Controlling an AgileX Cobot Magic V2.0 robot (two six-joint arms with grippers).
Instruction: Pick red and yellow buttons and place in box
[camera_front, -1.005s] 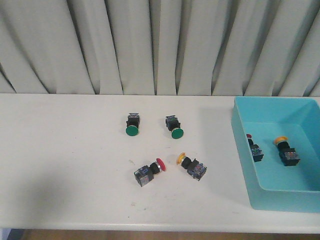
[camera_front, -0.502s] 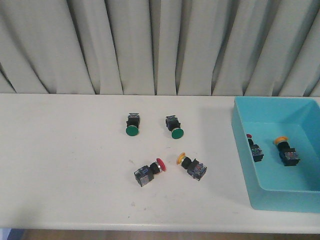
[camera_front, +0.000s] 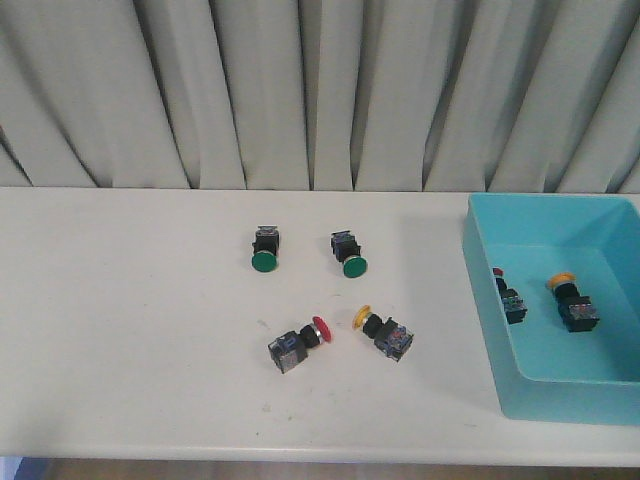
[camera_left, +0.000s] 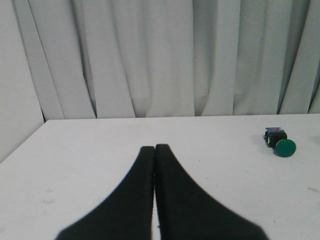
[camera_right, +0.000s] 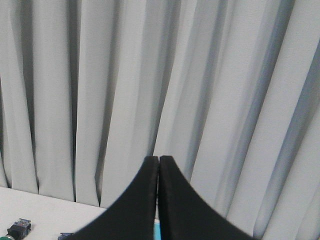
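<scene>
Six buttons show in the front view. Two have green caps: one green button and a second green button beside it, both toward the far edge of the table. Two have red caps: one red button on the table nearer the front edge, and another red button inside the box. Two have yellow caps: one yellow button on the table, just beside the red one, and one yellow button in the box. There is one box, at the table's right edge.
</scene>
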